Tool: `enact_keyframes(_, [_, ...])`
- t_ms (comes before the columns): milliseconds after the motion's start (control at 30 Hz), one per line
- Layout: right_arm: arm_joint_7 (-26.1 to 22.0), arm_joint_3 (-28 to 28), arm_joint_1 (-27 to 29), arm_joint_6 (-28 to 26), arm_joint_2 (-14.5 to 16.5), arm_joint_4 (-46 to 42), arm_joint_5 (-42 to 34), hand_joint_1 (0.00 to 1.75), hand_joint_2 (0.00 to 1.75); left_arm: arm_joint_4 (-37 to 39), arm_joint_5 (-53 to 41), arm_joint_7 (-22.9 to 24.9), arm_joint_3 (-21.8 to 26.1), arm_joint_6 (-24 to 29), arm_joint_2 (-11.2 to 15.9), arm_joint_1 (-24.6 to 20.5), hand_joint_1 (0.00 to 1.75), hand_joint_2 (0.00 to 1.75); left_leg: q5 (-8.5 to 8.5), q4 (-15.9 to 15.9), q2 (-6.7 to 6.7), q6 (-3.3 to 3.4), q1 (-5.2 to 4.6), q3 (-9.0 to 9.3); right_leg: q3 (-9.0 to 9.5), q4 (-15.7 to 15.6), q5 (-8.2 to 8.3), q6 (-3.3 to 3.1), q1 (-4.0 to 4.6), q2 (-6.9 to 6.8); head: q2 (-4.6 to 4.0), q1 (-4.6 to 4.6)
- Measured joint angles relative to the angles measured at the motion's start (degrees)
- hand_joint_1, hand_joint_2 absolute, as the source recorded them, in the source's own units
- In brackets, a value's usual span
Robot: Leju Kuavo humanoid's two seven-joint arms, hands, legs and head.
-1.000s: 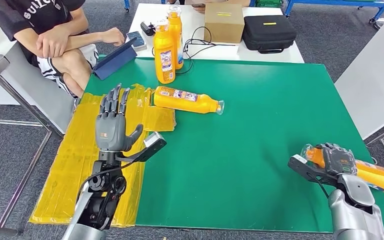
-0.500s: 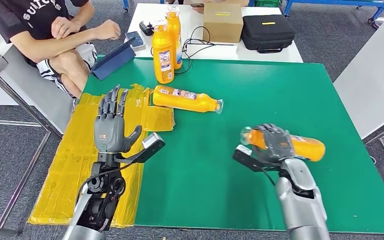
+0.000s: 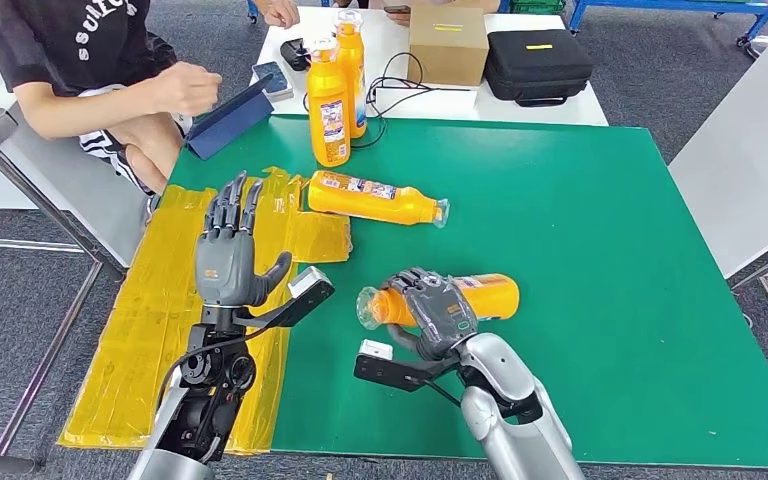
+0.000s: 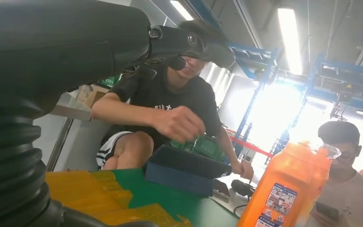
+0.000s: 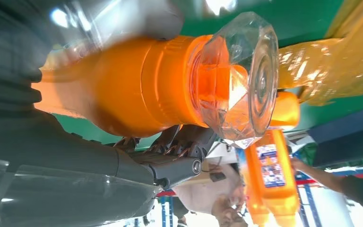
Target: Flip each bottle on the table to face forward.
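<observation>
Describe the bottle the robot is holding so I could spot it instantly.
Find the green table. Near its front edge, the right hand grips an orange bottle held sideways, clear cap pointing left. Another orange bottle lies untouched farther back, and two upright bottles stand at the far edge.

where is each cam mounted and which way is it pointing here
Head view: high on the body, looking forward and down at the green table; both arms show, left hand raised, right hand gripping the held bottle.
Left wrist view: behind the left hand, facing the seated person.
Right wrist view: behind the right hand, at the held bottle's clear cap.
Shared: every view shows the upright bottle.
</observation>
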Motion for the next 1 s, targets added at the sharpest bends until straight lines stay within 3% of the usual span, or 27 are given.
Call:
enact_keyframes(133, [1.12, 1.16, 0.61, 0.38, -0.66, -1.02, -0.33, 1.75, 1.75, 0.21, 0.32, -0.23, -0.2, -0.01, 0.0, -0.05, 0.0, 1.75, 0.0, 0.0, 0.01, 0.0, 0.0, 0.01, 0.0, 0.0, 0.01, 0.0, 0.01, 0.0, -0.01, 0.0])
enact_keyframes(200, [2.17, 1.44, 1.03, 1.01, -1.36, -1.21, -0.28, 1.65, 1.75, 0.33, 0.68, -0.36, -0.45, -0.01, 0.0, -0.08, 0.0, 1.75, 0.01, 0.0, 0.0, 0.0, 0.01, 0.02, 0.0, 0.0, 0.01, 0.0, 0.01, -0.01, -0.01, -0.01])
enact_keyframes(300, [3.62, 2.01, 1.7, 2.2, -2.88, -1.34, -0.04, 0.4, 1.75, 0.53, 1.3, -0.5, -0.96, -0.01, 0.0, -0.16, 0.0, 1.75, 0.01, 0.0, 0.01, 0.0, 0.01, 0.02, 0.01, 0.0, 0.01, 0.01, 0.01, 0.0, 0.0, -0.01])
enact_keyframes(333, [4.02, 2.2, 1.87, 2.6, -3.37, -1.32, 0.04, 0.03, 1.31, 0.62, 1.5, -0.52, -1.15, -0.01, -0.01, -0.2, 0.0, 1.75, 0.0, 0.0, 0.01, 0.0, 0.01, 0.02, 0.01, 0.0, 0.01, 0.01, 0.01, 0.0, 0.0, -0.01])
enact_keyframes(433, [5.15, 2.83, 2.52, 3.87, -4.82, -0.94, 0.65, 0.0, 0.0, 0.87, 2.07, -0.51, -1.73, -0.01, -0.02, -0.34, 0.0, 1.75, 0.0, 0.0, 0.0, 0.0, 0.01, 0.0, 0.0, 0.0, 0.0, 0.01, 0.01, -0.01, 0.0, 0.0])
enact_keyframes(633, [5.81, 5.49, 3.23, 5.07, -7.57, 1.7, 2.01, 0.0, 0.0, 1.33, 3.01, -0.13, -3.39, -0.01, -0.02, -0.59, 0.0, 1.75, -0.01, 0.0, 0.0, 0.0, 0.0, 0.0, 0.01, 0.0, 0.01, 0.01, 0.01, 0.0, -0.01, -0.01])
enact_keyframes(1000, [7.17, 6.78, 3.01, 4.76, -8.23, 3.27, 1.81, 0.0, 0.0, 2.85, 3.53, 0.33, -5.38, -0.08, -0.02, -1.77, 0.0, 1.75, 0.0, 0.0, 0.0, 0.0, 0.01, 0.0, 0.0, 0.0, 0.01, 0.01, 0.02, 0.0, -0.01, -0.01])
